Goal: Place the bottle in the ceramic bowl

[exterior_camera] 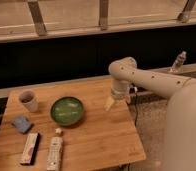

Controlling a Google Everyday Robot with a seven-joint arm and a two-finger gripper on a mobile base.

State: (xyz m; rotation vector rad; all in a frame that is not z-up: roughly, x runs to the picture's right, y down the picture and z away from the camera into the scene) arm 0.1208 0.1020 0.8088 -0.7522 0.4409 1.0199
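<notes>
Above the wooden table (98, 135), near the ceramic bowl (67, 110), hangs the end effector (110, 103), grip state unclear.

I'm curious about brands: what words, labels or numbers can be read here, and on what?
No text is readable.
On the bottle: faint coloured label, too small to read.
On the flat box: reddish label, too small to read.
On the gripper, hanging just right of the bowl: no marking visible.
</notes>
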